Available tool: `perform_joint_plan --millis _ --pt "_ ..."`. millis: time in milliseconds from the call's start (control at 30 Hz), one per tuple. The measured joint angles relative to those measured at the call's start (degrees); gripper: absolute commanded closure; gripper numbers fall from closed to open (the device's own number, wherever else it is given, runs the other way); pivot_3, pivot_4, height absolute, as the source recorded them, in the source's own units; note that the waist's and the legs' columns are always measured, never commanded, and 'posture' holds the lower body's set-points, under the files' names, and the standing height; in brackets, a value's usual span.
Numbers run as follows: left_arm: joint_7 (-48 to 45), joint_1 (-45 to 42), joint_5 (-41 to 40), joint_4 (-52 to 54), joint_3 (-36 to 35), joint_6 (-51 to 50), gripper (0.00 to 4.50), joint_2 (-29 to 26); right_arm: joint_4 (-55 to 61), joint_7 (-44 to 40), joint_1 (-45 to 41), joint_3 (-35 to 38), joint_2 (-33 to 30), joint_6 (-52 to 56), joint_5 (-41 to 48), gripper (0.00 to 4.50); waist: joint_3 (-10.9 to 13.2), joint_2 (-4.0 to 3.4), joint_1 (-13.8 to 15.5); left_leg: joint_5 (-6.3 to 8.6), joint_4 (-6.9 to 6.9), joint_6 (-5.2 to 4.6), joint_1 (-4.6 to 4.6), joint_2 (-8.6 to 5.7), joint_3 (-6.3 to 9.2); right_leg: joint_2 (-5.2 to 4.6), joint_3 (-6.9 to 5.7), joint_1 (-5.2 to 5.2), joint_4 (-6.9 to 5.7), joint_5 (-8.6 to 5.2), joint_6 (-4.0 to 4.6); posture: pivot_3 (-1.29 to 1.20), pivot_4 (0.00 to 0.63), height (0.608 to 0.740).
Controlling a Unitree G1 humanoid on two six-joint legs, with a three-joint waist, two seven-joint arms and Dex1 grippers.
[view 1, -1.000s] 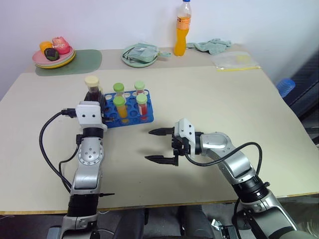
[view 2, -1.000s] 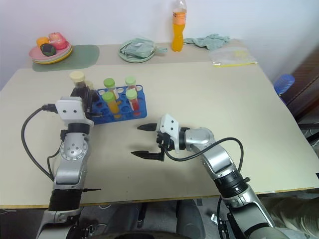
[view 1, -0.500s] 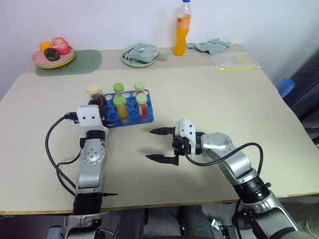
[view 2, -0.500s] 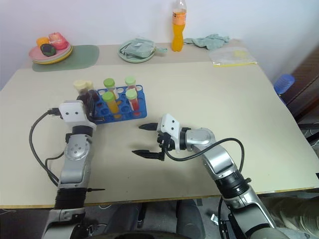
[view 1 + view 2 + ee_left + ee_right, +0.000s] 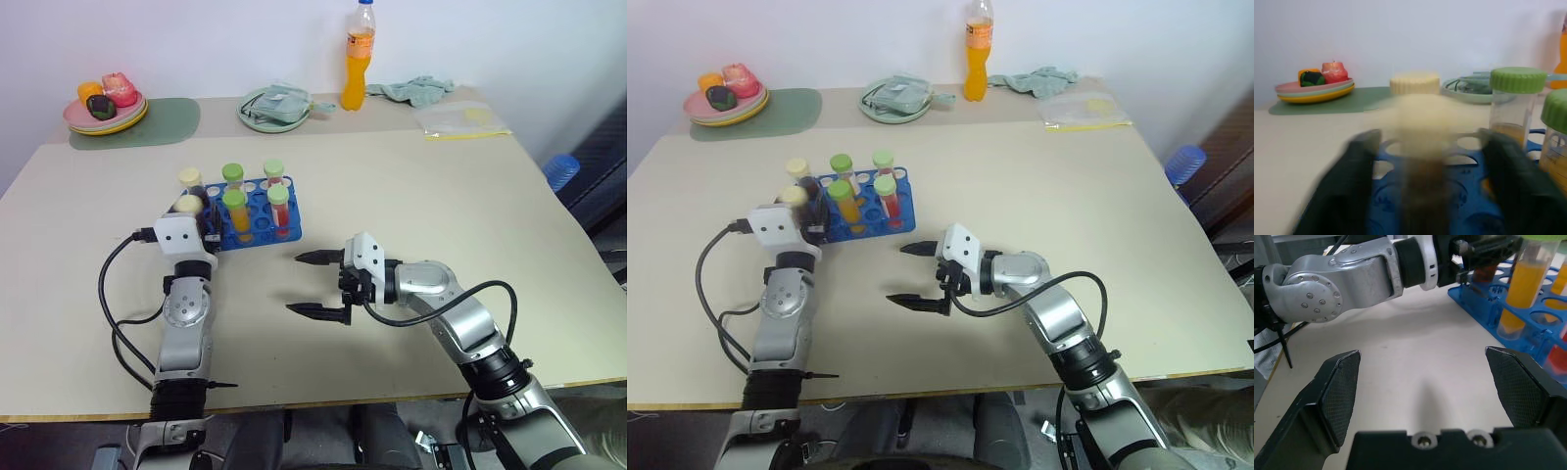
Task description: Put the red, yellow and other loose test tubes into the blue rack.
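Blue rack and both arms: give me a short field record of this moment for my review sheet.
rack: blue rack on the beige table
green-capped tubes: four standing in the rack, orange and red contents
cream-capped tubes: two at the rack's left end
left gripper: at the rack's left end, jaws spread either side of the nearer cream-capped tube
right gripper: jaws wide, empty, above bare table

At the far edge of the beige table (image 5: 441,206) stands an orange drink bottle (image 5: 360,57). Beside it lie a crumpled pale green cloth (image 5: 416,90) and a clear plastic bag (image 5: 460,119). A green plate (image 5: 275,110) holds folded cloth. Stacked plates with toy fruit (image 5: 106,106) rest on a green mat (image 5: 162,119).
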State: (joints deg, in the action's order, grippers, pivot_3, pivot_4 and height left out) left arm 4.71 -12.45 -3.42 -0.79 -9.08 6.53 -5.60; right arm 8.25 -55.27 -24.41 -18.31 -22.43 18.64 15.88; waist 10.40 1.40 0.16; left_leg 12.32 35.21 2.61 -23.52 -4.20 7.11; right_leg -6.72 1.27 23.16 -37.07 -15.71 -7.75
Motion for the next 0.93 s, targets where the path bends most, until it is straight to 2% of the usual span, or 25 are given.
perform_joint_plan --millis 100,233,333,467,533,700,933 --pt "-2.4 4.1 -5.0 5.9 -2.3 -0.6 0.25 -0.2 0.0 0.8 0.0 2.1 -0.4 -0.3 0.2 0.0 0.0 0.0 -0.3 0.0 -0.02 0.0 0.0 0.03 0.01 0.01 0.0 0.01 -0.01 0.0 0.01 0.0 0.15 0.74" --pt "-6.2 9.8 -11.3 15.5 -5.7 -4.1 0.25 -3.5 0.4 1.0 0.3 4.8 -1.7 0.3 1.3 0.0 0.0 0.0 -0.8 0.01 -0.03 -0.01 0.0 0.04 0.04 0.02 0.0 -0.02 0.01 -0.01 0.01 0.0 0.15 0.74" --pt "-11.1 15.5 -17.0 22.1 -8.8 -8.4 0.25 -9.2 1.5 1.6 0.9 7.5 -3.6 2.0 2.8 0.0 0.0 -0.02 -0.9 0.01 -0.05 -0.02 0.0 0.06 0.04 0.04 0.01 0.0 0.0 -0.02 0.03 0.0 0.15 0.74" --pt "-19.3 26.4 -23.8 26.0 -17.7 -16.5 0.25 -20.8 1.0 3.2 1.0 15.2 -9.2 4.0 4.1 0.0 0.0 -0.08 -0.9 0.03 -0.09 -0.04 0.01 0.09 0.02 0.06 0.02 -0.01 0.03 -0.04 0.05 0.0 0.15 0.74" --pt "-21.8 29.6 -25.5 26.1 -21.0 -19.2 0.25 -23.0 -1.1 3.5 1.1 18.3 -11.6 4.0 4.0 0.0 0.0 -0.09 -0.6 0.07 -0.08 -0.11 0.01 0.08 0.01 0.02 0.0 -0.1 0.11 -0.04 0.05 0.0 0.15 0.74" --pt "-26.5 33.6 -25.9 26.2 -22.3 -21.4 0.25 -25.8 -7.7 3.3 2.2 20.9 -15.2 1.4 2.7 0.0 0.1 -0.1 -0.7 0.09 -0.08 -0.14 0.03 0.09 0.01 -0.01 -0.03 -0.16 0.17 -0.05 0.06 0.0 0.15 0.74" --pt "-27.0 34.5 -24.6 26.2 -22.6 -22.4 0.25 -24.0 -10.9 3.5 2.6 22.6 -16.4 -0.7 1.7 0.0 0.1 -0.16 -0.9 0.11 -0.11 -0.17 0.05 0.13 -0.01 -0.02 -0.01 -0.15 0.18 -0.05 0.06 0.0 0.15 0.74"
